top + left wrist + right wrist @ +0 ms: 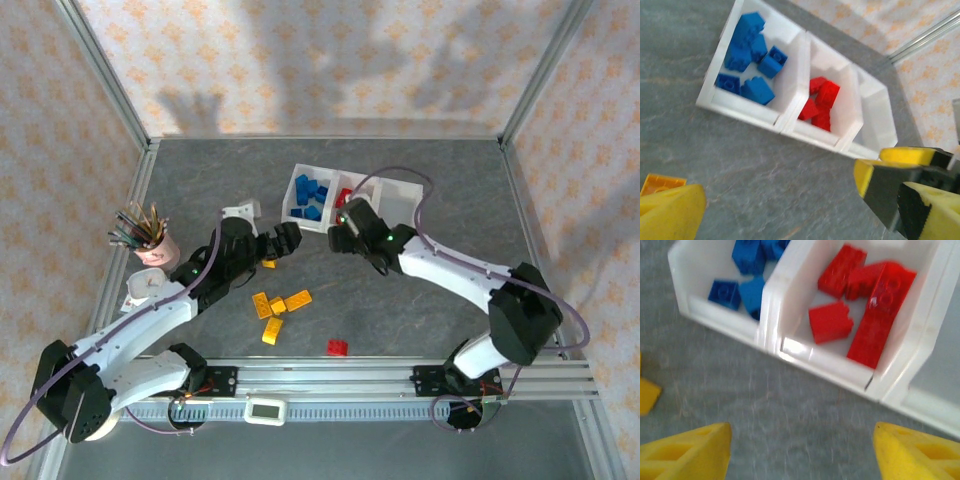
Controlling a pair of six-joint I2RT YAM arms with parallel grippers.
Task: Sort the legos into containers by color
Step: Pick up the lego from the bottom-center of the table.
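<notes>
1. My right fingers [685, 452] stand wide with nothing between them. They hover just short of the near wall of the red compartment [810, 357].
2. My left fingers [670, 212] are wide and empty too. A yellow-orange brick [659, 182] lies just beside one of them, too hidden for me to read its long axis.
3. The next pick, as I judge it, turns on the loose red brick [338, 347]. It lies on the desk [420, 300] well behind the right fingers, toward the arm bases, so that arm must draw back to reach it.
4. The other yellow-orange bricks [272, 331] lie in a cluster behind the left fingers, nearer the left arm. One oblong brick [298, 298] lies slanted.
5. Loose on the desk I count five yellow-orange and one red.
6. The tray has three compartments:
   - The blue compartment [715, 102] holds about six blue bricks [757, 90].
   - The red compartment holds five red bricks [830, 322].
   - The third compartment [875, 120] is empty, and I judge it is meant for the yellows.
</notes>
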